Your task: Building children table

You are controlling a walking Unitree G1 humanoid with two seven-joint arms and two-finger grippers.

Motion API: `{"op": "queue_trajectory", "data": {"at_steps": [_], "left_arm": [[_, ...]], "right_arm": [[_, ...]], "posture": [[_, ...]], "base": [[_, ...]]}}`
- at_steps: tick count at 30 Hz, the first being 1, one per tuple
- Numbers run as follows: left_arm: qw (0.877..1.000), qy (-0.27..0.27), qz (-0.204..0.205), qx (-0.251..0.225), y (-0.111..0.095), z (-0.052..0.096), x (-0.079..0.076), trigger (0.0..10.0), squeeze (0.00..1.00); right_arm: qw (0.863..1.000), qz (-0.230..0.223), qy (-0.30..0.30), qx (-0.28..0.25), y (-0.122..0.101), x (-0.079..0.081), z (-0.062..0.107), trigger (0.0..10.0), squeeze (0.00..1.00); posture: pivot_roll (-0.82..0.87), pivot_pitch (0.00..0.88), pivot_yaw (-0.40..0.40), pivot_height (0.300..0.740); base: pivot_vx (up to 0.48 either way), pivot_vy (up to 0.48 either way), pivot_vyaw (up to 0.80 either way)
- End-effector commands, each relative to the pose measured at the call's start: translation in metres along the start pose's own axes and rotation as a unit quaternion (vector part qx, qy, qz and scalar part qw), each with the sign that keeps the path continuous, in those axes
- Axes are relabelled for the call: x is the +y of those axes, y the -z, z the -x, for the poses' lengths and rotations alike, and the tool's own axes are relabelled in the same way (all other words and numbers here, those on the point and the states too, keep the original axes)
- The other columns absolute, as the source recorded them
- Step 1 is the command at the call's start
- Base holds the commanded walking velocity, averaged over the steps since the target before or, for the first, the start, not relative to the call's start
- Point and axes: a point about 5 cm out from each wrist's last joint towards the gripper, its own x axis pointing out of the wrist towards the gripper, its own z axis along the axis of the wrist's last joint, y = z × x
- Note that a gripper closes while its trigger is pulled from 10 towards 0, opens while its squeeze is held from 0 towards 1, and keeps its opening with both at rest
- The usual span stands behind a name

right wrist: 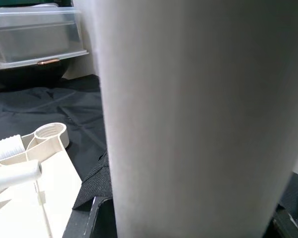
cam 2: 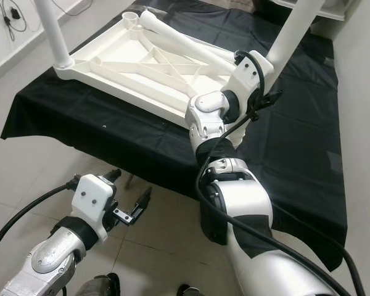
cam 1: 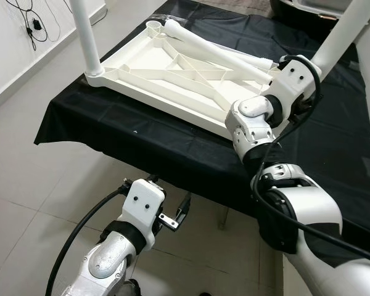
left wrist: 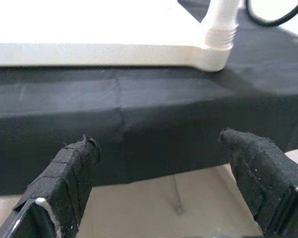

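A white children's table top [cam 1: 172,77] lies upside down on the black cloth [cam 1: 142,142]. One white leg [cam 1: 84,37] stands upright in its near-left corner. A second leg [cam 2: 293,31] stands at the right corner, and my right gripper [cam 2: 265,92] is shut around its lower part; in the right wrist view this leg [right wrist: 198,114] sits close between the fingers. A loose leg [cam 1: 216,52] lies across the ribs, beside an empty threaded socket [cam 1: 154,26]. My left gripper [cam 1: 176,216] hangs open in front of the table's front edge, with nothing between its fingers [left wrist: 64,173].
The black cloth drapes over the front edge [left wrist: 139,129] just ahead of my left gripper. A clear plastic storage box [right wrist: 35,39] stands beyond the table. Cables [cam 1: 31,24] hang on the left wall. Pale tiled floor [cam 1: 24,185] lies to the left and in front.
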Motion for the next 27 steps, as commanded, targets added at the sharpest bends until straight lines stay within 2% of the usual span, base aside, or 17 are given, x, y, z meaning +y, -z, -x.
{"op": "queue_trajectory", "data": {"at_steps": [1, 4, 21, 22, 23, 27], "left_arm": [[1.000, 0.028, 0.006, -0.006, 0.000, 0.001, -0.008, 10.0, 0.00], [0.997, 0.076, 0.010, -0.034, -0.007, 0.003, -0.019, 10.0, 0.00], [0.997, 0.072, 0.007, -0.034, -0.005, 0.000, -0.017, 10.0, 0.00], [0.997, 0.073, 0.007, -0.035, -0.005, 0.000, -0.017, 10.0, 0.00], [0.997, 0.074, 0.008, -0.035, -0.004, 0.000, -0.017, 10.0, 0.00], [0.997, 0.073, 0.008, -0.033, -0.003, 0.001, -0.016, 10.0, 0.00]], "right_arm": [[0.994, 0.082, 0.062, 0.048, 0.040, -0.024, -0.011, 10.0, 0.00], [0.995, 0.069, 0.048, 0.063, 0.042, -0.021, -0.007, 10.0, 0.00], [0.995, 0.064, -0.011, 0.081, 0.049, -0.012, 0.006, 10.0, 0.00], [0.994, 0.064, -0.014, 0.085, 0.050, -0.012, 0.008, 10.0, 0.38], [0.994, 0.064, -0.017, 0.085, 0.051, -0.011, 0.009, 10.0, 1.00], [0.994, 0.060, -0.029, 0.085, 0.051, -0.010, 0.012, 10.0, 1.00]], "posture": [[0.17, 0.221, -0.089, 0.740], [0.16, 0.215, -0.087, 0.740], [0.15, 0.202, -0.083, 0.740], [0.15, 0.202, -0.084, 0.740], [0.15, 0.203, -0.086, 0.740], [0.15, 0.203, -0.085, 0.740]], "base": [[0.000, 0.000, 0.00], [0.000, 0.000, 0.00], [0.000, 0.000, 0.00], [0.000, 0.000, 0.00], [0.000, 0.000, 0.00], [0.000, 0.000, 0.00]]}}
